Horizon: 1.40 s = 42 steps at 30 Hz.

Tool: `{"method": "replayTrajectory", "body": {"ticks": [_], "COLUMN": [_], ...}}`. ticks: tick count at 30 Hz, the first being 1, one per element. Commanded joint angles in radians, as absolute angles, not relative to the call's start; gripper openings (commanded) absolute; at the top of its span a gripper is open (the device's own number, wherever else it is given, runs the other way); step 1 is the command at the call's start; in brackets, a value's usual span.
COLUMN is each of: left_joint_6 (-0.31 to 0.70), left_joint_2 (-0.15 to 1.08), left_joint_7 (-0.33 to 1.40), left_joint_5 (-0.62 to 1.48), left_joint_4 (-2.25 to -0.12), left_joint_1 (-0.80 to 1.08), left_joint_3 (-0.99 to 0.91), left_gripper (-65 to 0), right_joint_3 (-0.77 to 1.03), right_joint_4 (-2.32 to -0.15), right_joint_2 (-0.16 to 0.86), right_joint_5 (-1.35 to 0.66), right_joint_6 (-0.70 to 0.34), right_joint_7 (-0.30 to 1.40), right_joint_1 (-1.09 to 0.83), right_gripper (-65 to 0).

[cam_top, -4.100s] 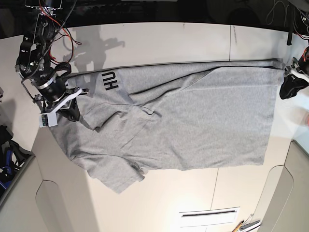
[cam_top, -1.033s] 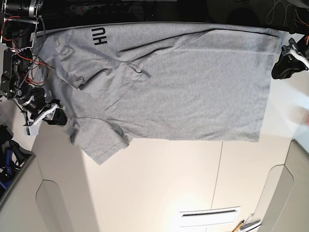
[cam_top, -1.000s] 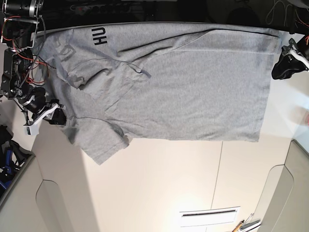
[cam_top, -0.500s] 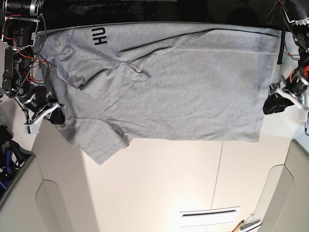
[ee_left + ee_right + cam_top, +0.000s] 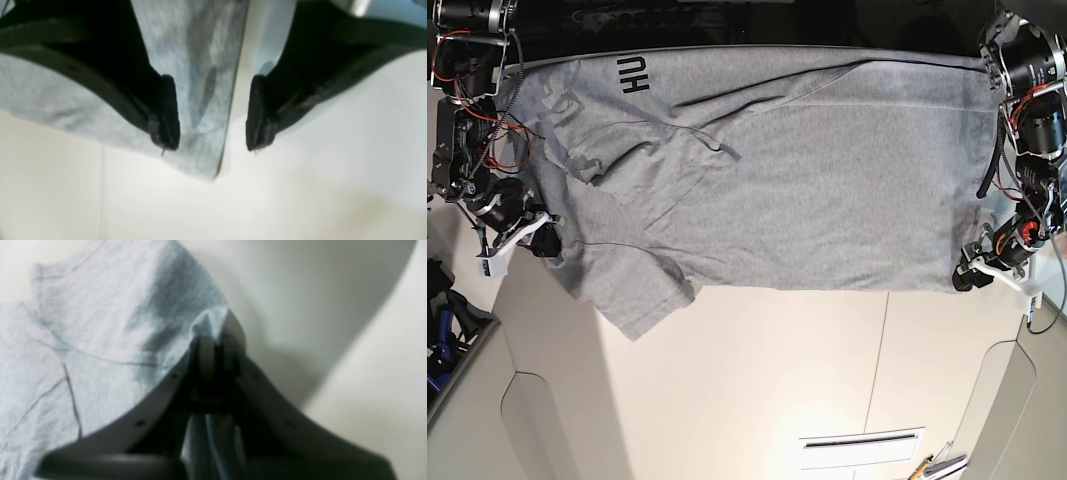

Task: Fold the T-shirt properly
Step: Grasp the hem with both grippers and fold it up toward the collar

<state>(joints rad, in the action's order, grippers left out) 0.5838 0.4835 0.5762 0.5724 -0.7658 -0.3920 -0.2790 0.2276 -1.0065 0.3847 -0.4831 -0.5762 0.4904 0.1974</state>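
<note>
Shirt status: the T-shirt [image 5: 777, 170] lies spread nearly flat across the far half of the desk [image 5: 757, 390], lettering at the far left, one sleeve trailing toward the near left. Far side folded over with its sleeve; the near side is next. My right fingers [image 5: 213, 340] are pinched shut on a fold of cloth at the left edge. My left fingers [image 5: 213, 113] stand wide, straddling the hem's near right corner, gripping nothing.
</note>
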Motion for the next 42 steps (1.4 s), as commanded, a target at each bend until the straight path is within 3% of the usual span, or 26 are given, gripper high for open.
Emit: {"method": "replayTrajectory", "body": {"ticks": [1, 9, 11, 14, 18, 21, 27, 33, 42], "left_joint_6": [0.587, 0.587, 0.587, 0.587, 0.595, 0.658, 0.698, 0.698, 0.698], "left_joint_2": [0.502, 0.501, 0.502, 0.502, 0.51, 0.536, 0.561, 0.606, 0.629], "left_joint_7": [0.561, 0.561, 0.561, 0.566, 0.567, 0.599, 0.907, 1.12, 1.165], "left_joint_5": [0.585, 0.586, 0.586, 0.587, 0.611, 0.707, 0.997, 1.28, 1.354], "left_joint_4": [-0.753, -0.715, -0.715, -0.715, -0.716, -0.72, -0.772, -0.905, -1.088], "left_joint_1": [-0.434, -0.464, -0.464, -0.464, -0.462, -0.462, -0.445, -0.288, -0.002], "left_joint_3": [-0.268, -0.189, -0.189, -0.191, -0.191, -0.203, -0.372, -0.514, -0.627], "left_gripper": [-29.7, -30.8, -40.6, -64.7, -65.0, -65.0, -65.0, -65.0, -65.0], "right_joint_3": [0.229, 0.229, 0.23, 0.23, 0.23, 0.236, 0.264, 0.309, 0.421], "right_joint_4": [-1.015, -1.015, -1.015, -1.023, -1.081, -1.165, -1.362, -1.603, -1.751], "right_joint_2": [0.398, 0.398, 0.399, 0.398, 0.399, 0.398, 0.398, 0.398, 0.399], "right_joint_5": [-0.483, -0.483, -0.503, -0.558, -0.569, -0.569, -0.624, -0.629, -0.63], "right_joint_6": [-0.573, -0.573, -0.573, -0.573, -0.573, -0.574, -0.573, -0.573, -0.572], "right_joint_7": [0.489, 0.49, 0.493, 0.503, 0.533, 0.572, 0.754, 0.812, 0.852], "right_joint_1": [0.213, 0.213, 0.213, 0.213, 0.209, 0.201, 0.164, -0.007, -0.199], "right_gripper": [-65.0, -65.0, -65.0, -65.0, -65.0, -65.0, -65.0, -65.0, -65.0]}}
